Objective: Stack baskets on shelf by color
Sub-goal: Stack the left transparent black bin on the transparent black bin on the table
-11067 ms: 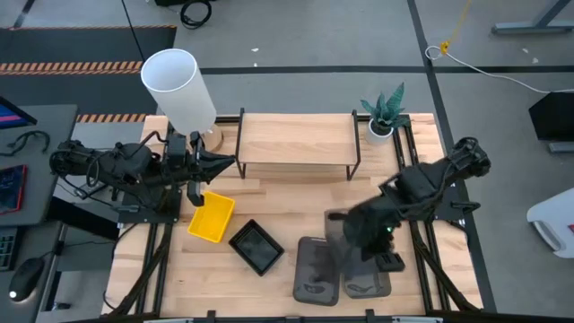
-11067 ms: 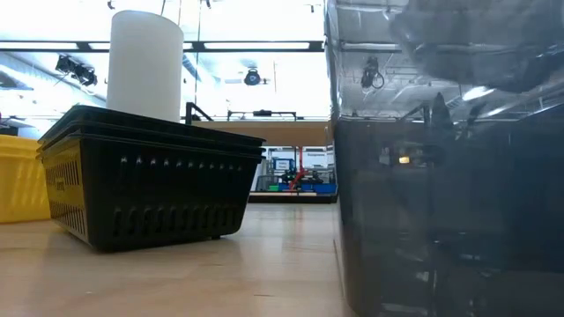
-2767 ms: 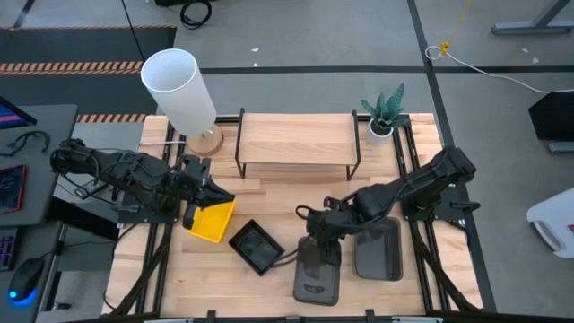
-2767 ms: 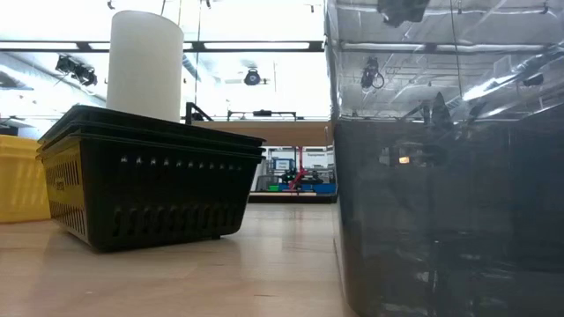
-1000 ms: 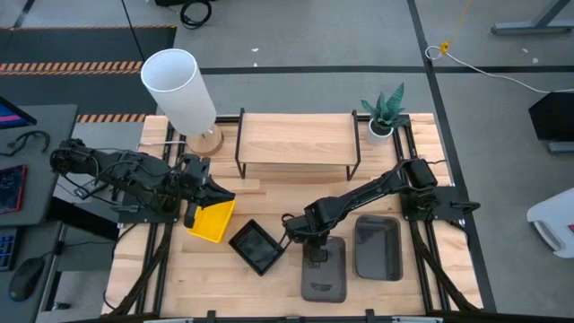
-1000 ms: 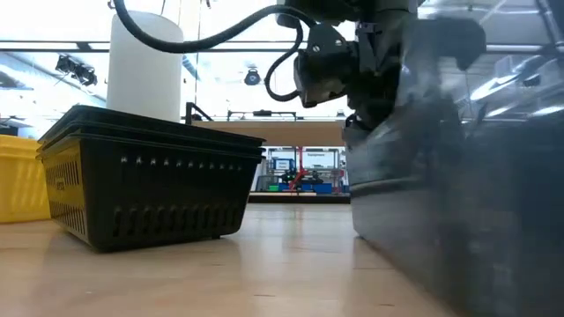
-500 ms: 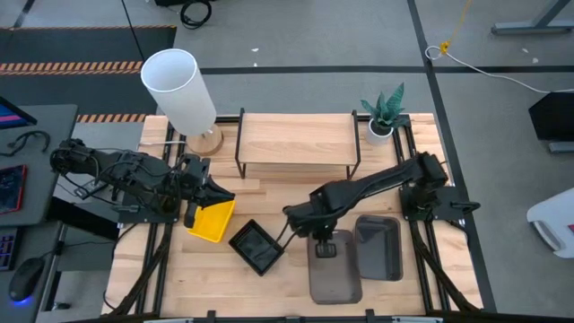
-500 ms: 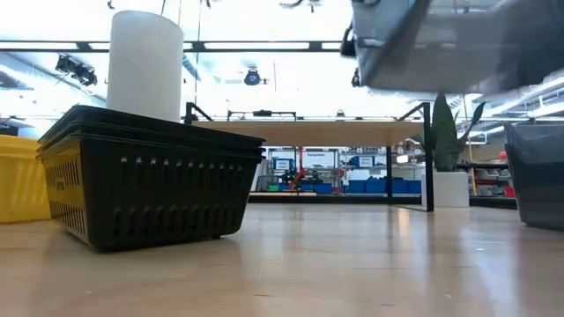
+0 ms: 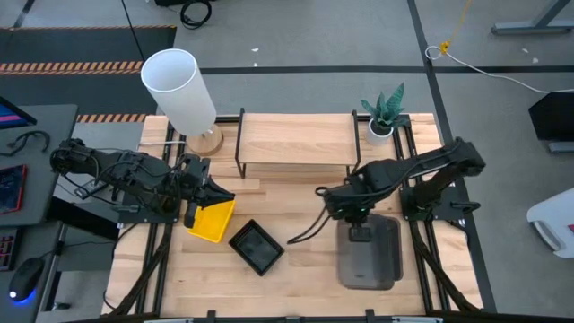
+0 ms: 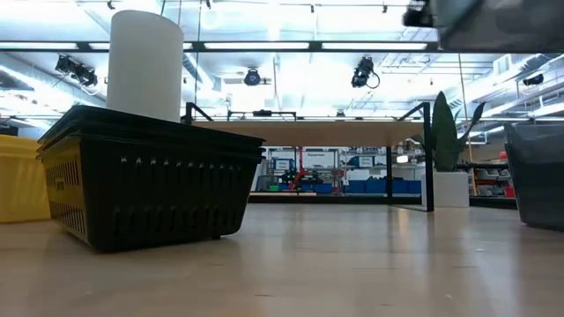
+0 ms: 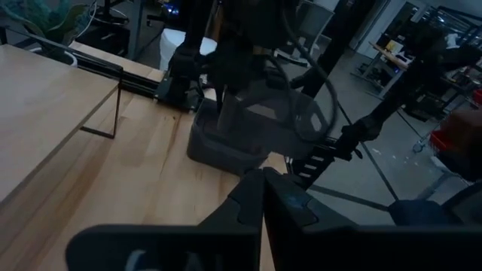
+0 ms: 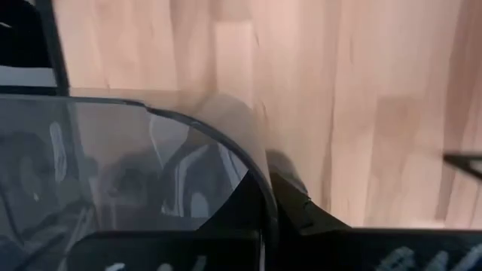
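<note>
My right gripper (image 9: 355, 213) is shut on a large dark grey basket (image 9: 363, 258) and carries it in the air right above a second grey basket (image 9: 395, 253) that rests flat on the table. In the low view the carried basket (image 10: 498, 22) is up high and the resting one (image 10: 538, 176) sits below it. My left gripper (image 9: 201, 196) is shut over the far corner of the yellow basket (image 9: 212, 222); no yellow shows between its fingers (image 11: 262, 197). A black slotted basket (image 9: 257, 248) sits on the table. The shelf (image 9: 296, 139) stands at the far side. My right gripper pinches the grey basket's far short rim (image 12: 252, 175), one finger inside the wall and one outside, coming from above. The basket is lifted clear of the table and reaches toward the near edge, roughly level.
A white lamp (image 9: 179, 85) stands at the far left and a small potted plant (image 9: 384, 112) at the far right, both beside the shelf. Bare wood lies between the black basket and the grey ones and in front of the shelf (image 10: 308, 132).
My right gripper has raised the grey basket off the table next to the black basket, carried it toward the table's right edge and brought it over the second grey basket. In the low view it has risen from table height to the top.
</note>
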You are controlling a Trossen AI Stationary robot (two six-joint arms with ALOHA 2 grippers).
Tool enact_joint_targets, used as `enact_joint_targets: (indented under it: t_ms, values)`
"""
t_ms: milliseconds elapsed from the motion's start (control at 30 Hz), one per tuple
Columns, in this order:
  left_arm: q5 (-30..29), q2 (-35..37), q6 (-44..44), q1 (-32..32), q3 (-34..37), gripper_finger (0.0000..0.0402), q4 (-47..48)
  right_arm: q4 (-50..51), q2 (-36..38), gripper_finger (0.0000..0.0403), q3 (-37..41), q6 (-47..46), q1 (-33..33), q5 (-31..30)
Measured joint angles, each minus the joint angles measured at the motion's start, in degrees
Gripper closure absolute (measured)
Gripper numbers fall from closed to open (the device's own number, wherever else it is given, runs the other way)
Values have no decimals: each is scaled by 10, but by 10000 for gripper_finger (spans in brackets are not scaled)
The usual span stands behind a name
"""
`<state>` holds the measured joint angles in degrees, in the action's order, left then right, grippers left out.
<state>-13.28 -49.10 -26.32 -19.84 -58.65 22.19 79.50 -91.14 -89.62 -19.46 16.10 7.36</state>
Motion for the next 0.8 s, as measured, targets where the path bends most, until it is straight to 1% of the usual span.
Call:
enact_joint_targets:
  t_ms: [200,367,500,633,800]
  values:
    - [0,0,0,0,0,379,0,-1,78,397,100,-16,-3,-3]
    - [-5,0,0,0,0,385,0,-4,119,397,164,-18,-8,-5]
    - [-7,0,0,0,0,389,-1,-10,136,396,205,-28,-10,-18]
    - [-17,0,0,0,0,386,-2,-17,136,396,235,-34,-13,-21]
    - [-17,0,0,0,0,379,-13,-54,135,396,259,-33,-12,-20]
